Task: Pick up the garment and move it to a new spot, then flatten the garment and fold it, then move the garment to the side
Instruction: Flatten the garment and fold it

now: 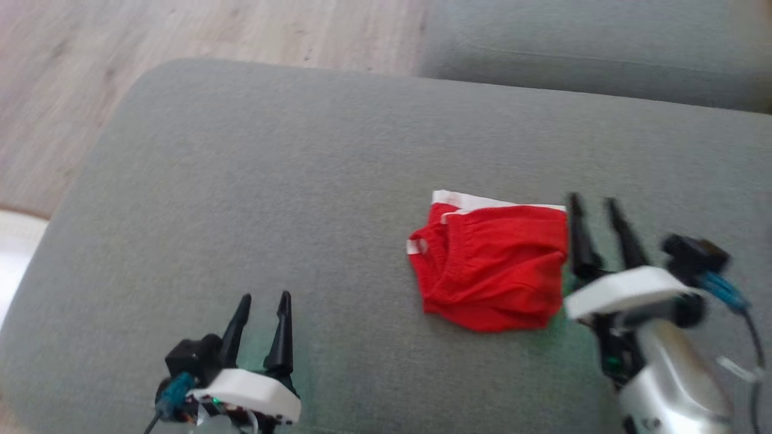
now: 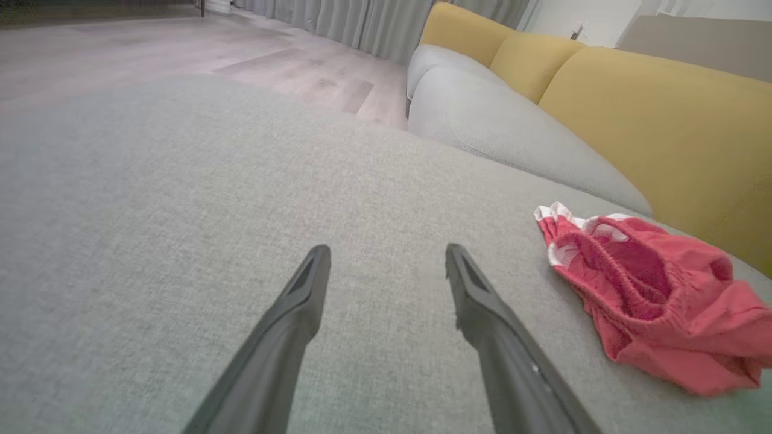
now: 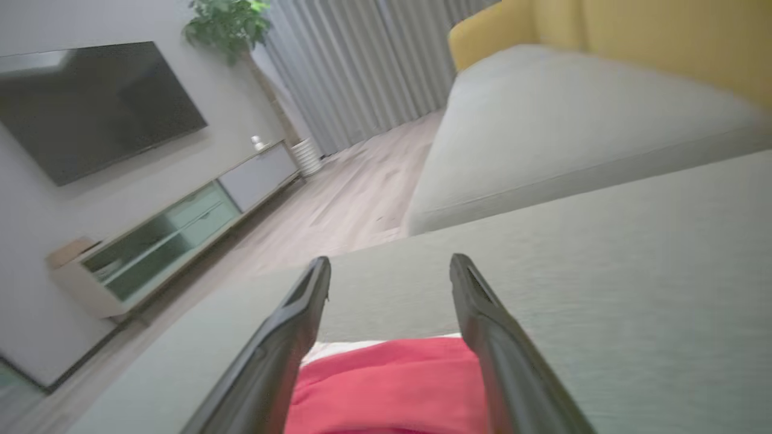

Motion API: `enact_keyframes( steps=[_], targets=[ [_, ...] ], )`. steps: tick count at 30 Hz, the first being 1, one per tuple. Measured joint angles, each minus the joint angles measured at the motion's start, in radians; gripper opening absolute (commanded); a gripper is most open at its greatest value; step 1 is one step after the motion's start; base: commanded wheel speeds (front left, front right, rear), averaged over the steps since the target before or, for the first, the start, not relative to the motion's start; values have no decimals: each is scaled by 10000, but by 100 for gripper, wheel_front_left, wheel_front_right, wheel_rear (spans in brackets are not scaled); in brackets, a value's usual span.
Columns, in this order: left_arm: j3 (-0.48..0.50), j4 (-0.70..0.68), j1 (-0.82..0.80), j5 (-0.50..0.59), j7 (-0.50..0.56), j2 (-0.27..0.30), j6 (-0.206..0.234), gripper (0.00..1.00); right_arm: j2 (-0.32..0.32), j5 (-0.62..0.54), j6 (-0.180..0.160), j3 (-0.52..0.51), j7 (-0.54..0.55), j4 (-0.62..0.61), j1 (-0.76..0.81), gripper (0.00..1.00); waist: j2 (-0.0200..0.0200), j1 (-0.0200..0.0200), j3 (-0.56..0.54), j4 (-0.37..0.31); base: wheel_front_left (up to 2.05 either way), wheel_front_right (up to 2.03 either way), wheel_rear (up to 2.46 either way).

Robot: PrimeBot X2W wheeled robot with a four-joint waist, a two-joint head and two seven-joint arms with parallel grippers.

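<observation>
The garment (image 1: 491, 268) is a red pair of shorts with white trim, lying folded into a compact bundle on the grey sofa cushion (image 1: 289, 199). My right gripper (image 1: 594, 202) stands open just at the garment's right edge, fingers apart with nothing between them. In the right wrist view the red cloth (image 3: 392, 386) lies below and between the open fingers (image 3: 301, 313). My left gripper (image 1: 264, 298) is open at the lower left, well away from the garment. From the left wrist the garment (image 2: 654, 295) lies to the right of the open left gripper (image 2: 386, 248).
A second grey cushion (image 1: 603, 48) sits beyond, with yellow backrests (image 2: 657, 114) behind. Wooden floor (image 1: 90, 72) lies past the cushion's far left edge. A TV (image 3: 90, 102) and a low cabinet (image 3: 169, 241) stand across the room.
</observation>
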Motion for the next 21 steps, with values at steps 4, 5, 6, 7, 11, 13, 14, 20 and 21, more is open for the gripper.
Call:
enact_keyframes(
  steps=[4,5,6,7,11,13,14,20,21],
  targets=[
    [249,-523,39,476,0,2,92,100,25,-1325,0,-1034,-25,-548,704,100,0,0,-98,-308,0,0,0],
    [322,-683,41,631,0,0,109,100,69,-1609,0,-1271,-25,-642,951,100,0,0,-127,-395,0,0,0],
    [399,-828,66,788,0,-6,134,100,104,-1860,0,-1434,-25,-704,1172,100,0,0,-158,-479,0,0,0],
    [462,-945,128,934,-2,-2,153,100,140,-2123,0,-1557,-25,-788,1376,100,0,0,-189,-555,0,0,0],
    [527,-1177,635,1478,0,0,291,100,253,-2824,0,-1850,-25,-1083,1857,100,0,0,-310,-763,0,0,0],
    [571,-1315,952,1659,0,8,407,100,280,-2838,0,-1818,-25,-1160,2015,100,0,0,-388,-831,0,0,0],
    [596,-1413,1108,1701,0,10,426,100,291,-2838,0,-1797,-25,-1197,2130,100,0,0,-430,-861,0,0,0],
    [734,-1733,1898,1768,0,15,529,100,316,-2778,0,-1783,-25,-1246,2866,100,0,-1,-672,-1020,0,0,0],
    [738,-1741,1943,1768,0,15,529,100,316,-2777,0,-1779,-25,-1248,2919,100,0,-1,-694,-1039,0,0,0]
  ],
)
